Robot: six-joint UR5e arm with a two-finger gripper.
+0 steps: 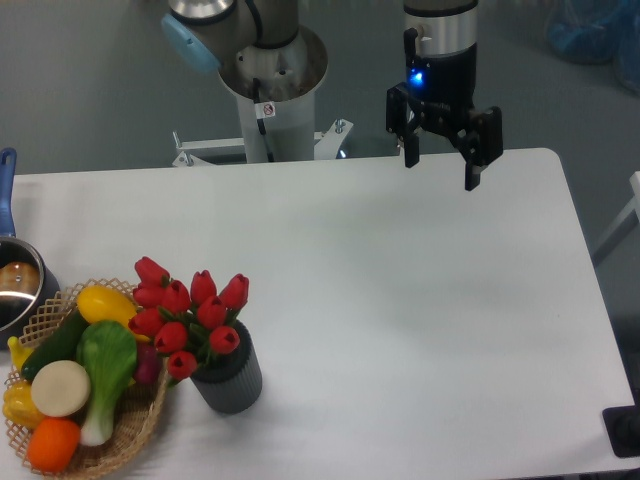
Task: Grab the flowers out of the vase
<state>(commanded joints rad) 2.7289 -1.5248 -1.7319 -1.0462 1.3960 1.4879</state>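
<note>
The flowers (188,312), a bunch of red tulip buds with green leaves, stand in the vase (232,381), a short dark grey ribbed cylinder near the table's front left. My gripper (441,170) hangs above the far side of the table, well to the right of and behind the vase. Its two black fingers are spread apart with nothing between them.
A wicker basket (128,433) of vegetables sits right beside the vase on its left, touching the flowers' side. A metal pot (17,285) with a blue handle stands at the left edge. The arm's base column (270,95) rises behind the white table (420,330).
</note>
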